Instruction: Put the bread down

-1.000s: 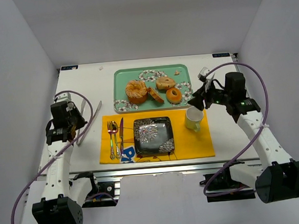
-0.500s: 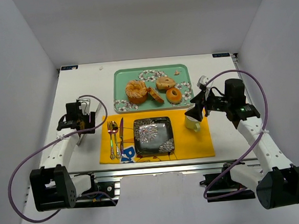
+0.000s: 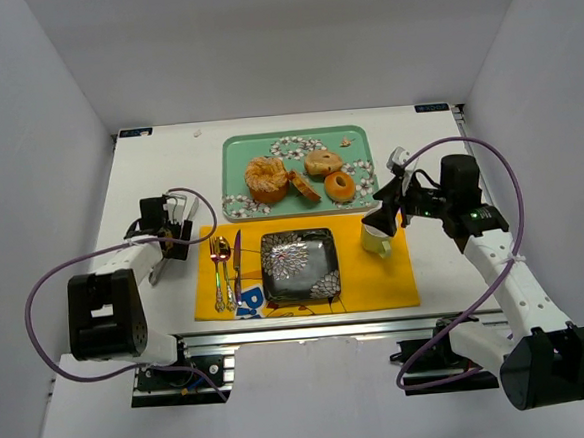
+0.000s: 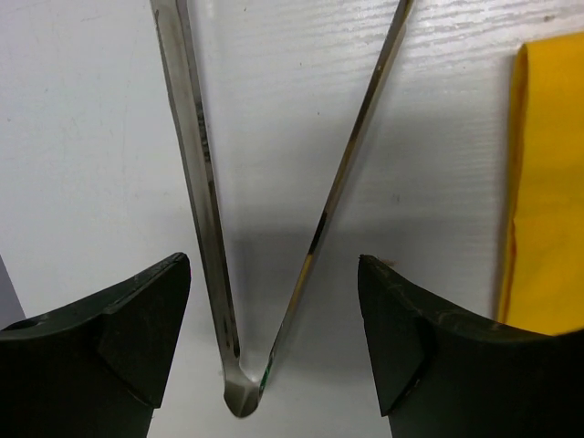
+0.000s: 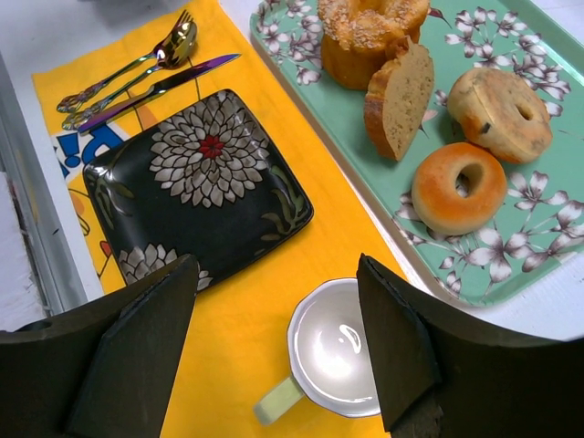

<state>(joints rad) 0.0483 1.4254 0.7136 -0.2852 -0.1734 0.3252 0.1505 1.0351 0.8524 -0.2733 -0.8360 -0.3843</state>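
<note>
Left claw (image 4: 274, 274): swung down and inward over the last second; now spread astride tongs (image 4: 199, 182), hinge end between the fingers, not pinching.
Right claw (image 5: 276, 265): spread, carrying nothing; drifted slightly, high over cup (image 5: 336, 347).
Reading: tongs pickup probably next; transfer not begun.
Surface (image 3: 436, 269): white. Near: yellow mat (image 3: 377, 283), cutlery (image 3: 225, 269), bare black plate (image 3: 300, 264). Farther: green tray (image 3: 229, 148) holding all the bread (image 3: 266, 178).
Room: plain white walls (image 3: 290, 49).
</note>
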